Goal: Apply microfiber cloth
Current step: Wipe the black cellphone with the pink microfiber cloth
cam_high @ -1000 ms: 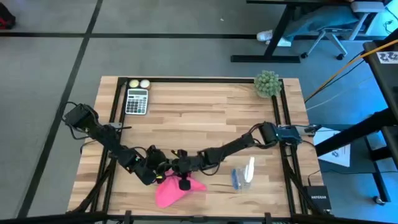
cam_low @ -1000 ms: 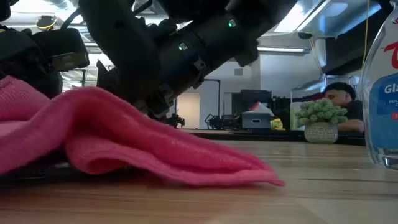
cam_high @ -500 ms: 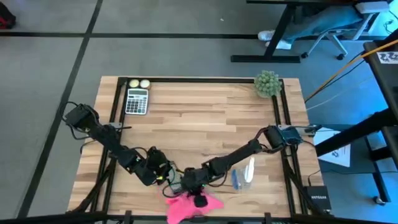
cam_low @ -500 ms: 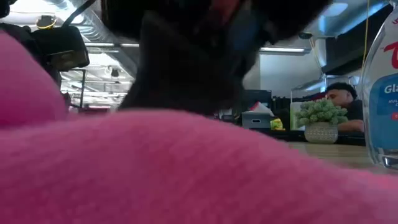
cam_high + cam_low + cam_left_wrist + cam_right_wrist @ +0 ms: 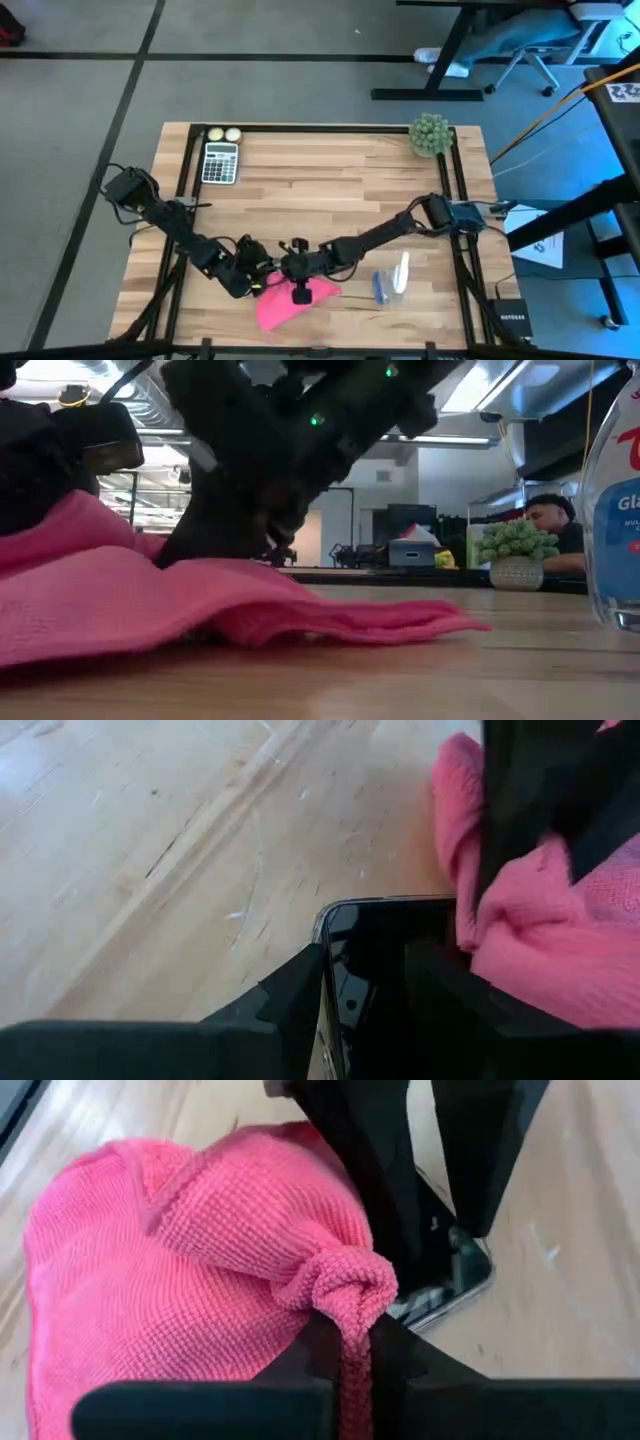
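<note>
— What is the left gripper (image 5: 255,280) doing?

— It is reaching down near the front edge of the light wooden table (image 5: 320,190). Its two dark fingers (image 5: 290,995) are pressing on the sides of a flat black phone (image 5: 375,965).

— Where is the bright pink fuzzy cloth (image 5: 285,303)?

— It is lying bunched on the table, covering part of the phone, just beside the left gripper.

— And the right gripper (image 5: 298,290)?

— It is pinching a fold of the pink cloth (image 5: 345,1295) between its fingers.

— What is sitting farther right?

— A clear spray bottle with a blue label (image 5: 392,281) is standing on the wood.
</note>
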